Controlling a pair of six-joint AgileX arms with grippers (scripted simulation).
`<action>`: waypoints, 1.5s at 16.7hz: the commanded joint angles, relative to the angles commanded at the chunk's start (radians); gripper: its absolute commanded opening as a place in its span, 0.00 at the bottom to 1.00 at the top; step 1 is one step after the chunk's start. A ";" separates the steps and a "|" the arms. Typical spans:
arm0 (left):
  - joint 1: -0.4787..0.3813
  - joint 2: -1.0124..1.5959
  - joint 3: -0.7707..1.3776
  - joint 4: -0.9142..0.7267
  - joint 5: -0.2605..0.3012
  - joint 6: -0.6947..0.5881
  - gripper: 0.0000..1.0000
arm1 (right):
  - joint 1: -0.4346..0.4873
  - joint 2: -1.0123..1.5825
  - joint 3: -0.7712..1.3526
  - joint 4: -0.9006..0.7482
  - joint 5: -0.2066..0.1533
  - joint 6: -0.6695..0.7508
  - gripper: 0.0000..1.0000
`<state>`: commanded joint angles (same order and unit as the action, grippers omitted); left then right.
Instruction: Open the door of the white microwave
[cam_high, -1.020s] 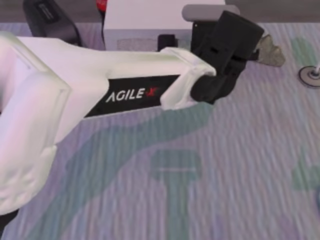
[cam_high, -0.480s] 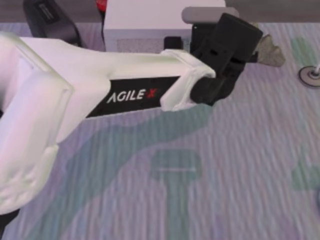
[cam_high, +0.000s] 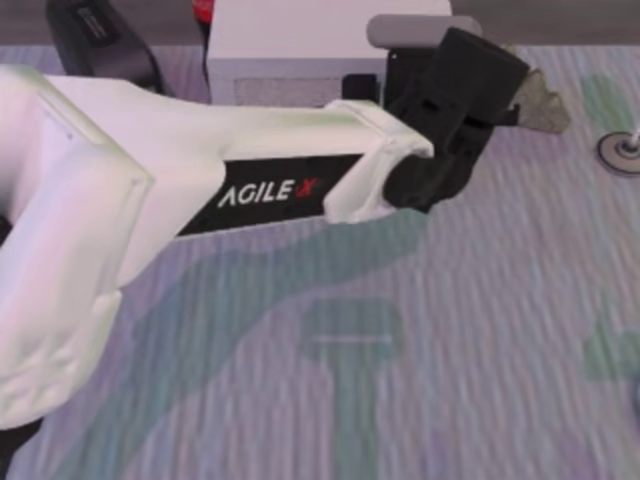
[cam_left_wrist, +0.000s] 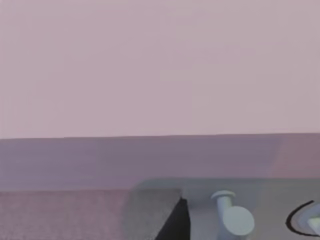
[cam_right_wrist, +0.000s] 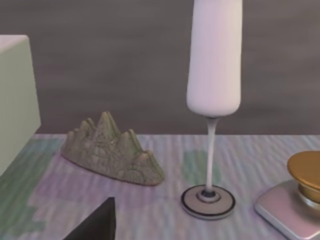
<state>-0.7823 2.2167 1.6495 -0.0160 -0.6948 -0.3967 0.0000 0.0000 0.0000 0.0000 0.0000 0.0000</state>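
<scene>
White dominates the top view: our left arm reaches across the table from the near left toward the far edge, and our left gripper (cam_high: 455, 100), a black block, sits right up against the front of the white microwave (cam_high: 300, 40), which stands at the far edge a little left of centre. Over the last second that block has crept only slightly, and the grey bar at the oven's top right corner has barely shifted, so we judge the door (cam_high: 290, 92) is at most just starting to give, not yet swung open. We cannot tell from above whether our left fingers are apart or clamped on anything, since the wrist hides them. A black appliance (cam_high: 100, 40) stands at the far left corner, a rocky ornament (cam_high: 540, 100) just right of the gripper, and the foot of a wine glass (cam_high: 620, 152) near the right edge. In the left wrist view a pale surface fills most of the frame, with a small silver knob (cam_left_wrist: 232, 215) below it, so we are very close to the oven's face. In the right wrist view our right gripper is parked off to the right, only a dark fingertip (cam_right_wrist: 97, 222) showing, facing the ornament, the glass and a brass-topped bell (cam_right_wrist: 305, 172).
</scene>
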 joint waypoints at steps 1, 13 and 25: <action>0.000 0.000 0.000 0.000 0.000 0.000 0.00 | 0.000 0.000 0.000 0.000 0.000 0.000 1.00; -0.049 0.041 0.103 -0.165 0.054 -0.047 0.00 | 0.000 0.000 0.000 0.000 0.000 0.000 1.00; 0.033 0.217 0.717 -1.049 0.320 -0.259 0.00 | 0.000 0.000 0.000 0.000 0.000 0.000 1.00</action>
<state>-0.7488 2.4333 2.3663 -1.0653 -0.3745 -0.6557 0.0000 0.0000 0.0000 0.0000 0.0000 0.0000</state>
